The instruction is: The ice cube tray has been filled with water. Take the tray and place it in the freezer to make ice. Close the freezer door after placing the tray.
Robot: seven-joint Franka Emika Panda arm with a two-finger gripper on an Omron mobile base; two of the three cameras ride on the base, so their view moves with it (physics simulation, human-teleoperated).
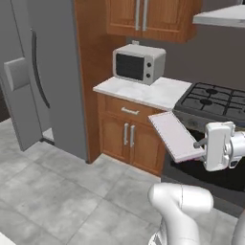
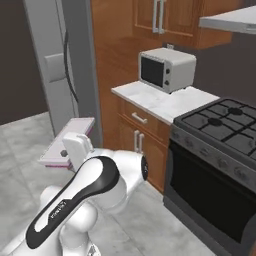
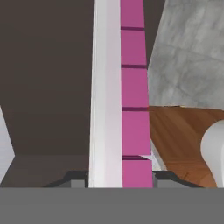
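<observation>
Pink cells on the ice cube tray (image 3: 132, 87) show edge-on, clamped in the pincer (image 3: 120, 177).

Ice cube tray (image 1: 174, 135): pale pinkish-white top; in hand view (image 3: 118, 96) w/ white edge strip + bright magenta cells split by dark lines. Freezer door (image 1: 21, 81) grey, dark handle. Cabinets (image 1: 127, 131) warm orange-brown wood, silver pulls. Countertop (image 1: 146, 92) white marbled. Microwave (image 1: 139, 63) off-white, black window. Stove (image 1: 215, 103) black/dark grey. Floor (image 1: 52, 191) light grey tiles. Arm (image 2: 85, 200) white w/ black band.
</observation>
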